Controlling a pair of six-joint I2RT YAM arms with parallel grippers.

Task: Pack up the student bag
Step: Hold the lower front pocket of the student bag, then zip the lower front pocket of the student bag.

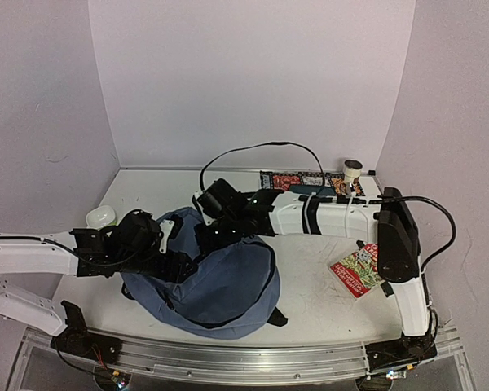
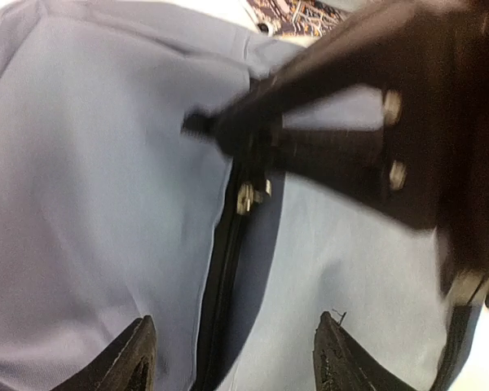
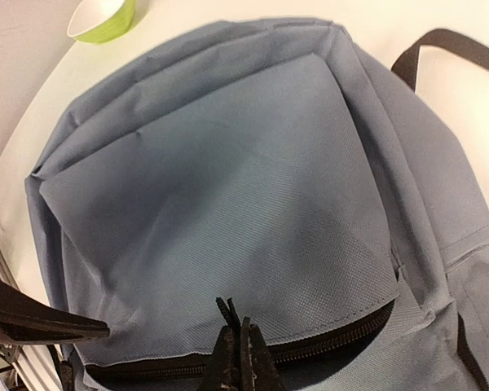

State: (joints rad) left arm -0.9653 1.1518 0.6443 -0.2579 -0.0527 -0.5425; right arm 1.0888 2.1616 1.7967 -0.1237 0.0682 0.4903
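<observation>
Right gripper (image 3: 238, 349): clenched, the two fingers pressed flat together, with the tips at the black zipper (image 3: 326, 342) of the student bag (image 3: 228, 187). A short black tab stands up at the tips; I cannot tell if it is pinched.
Left gripper (image 2: 235, 358): released, the fingers wide apart, one on each side of the zipper line and close over the blue fabric. It grasps nothing.
Student bag: lies on the desk (image 1: 318, 305) near the front edge, between the two arms, with the zippered pocket side up. A black strap (image 3: 456, 45) lies beside it.
Zipper slider (image 2: 248, 195): silver metal, just below the tip of the right gripper in the left wrist view.
Green bowl (image 3: 106, 16): on the desk at the left, near the bag but apart from it.
Book (image 1: 359, 269): colourful cover, on the desk to the right of the bag and beside the right arm. The writing on it is too small to read.
</observation>
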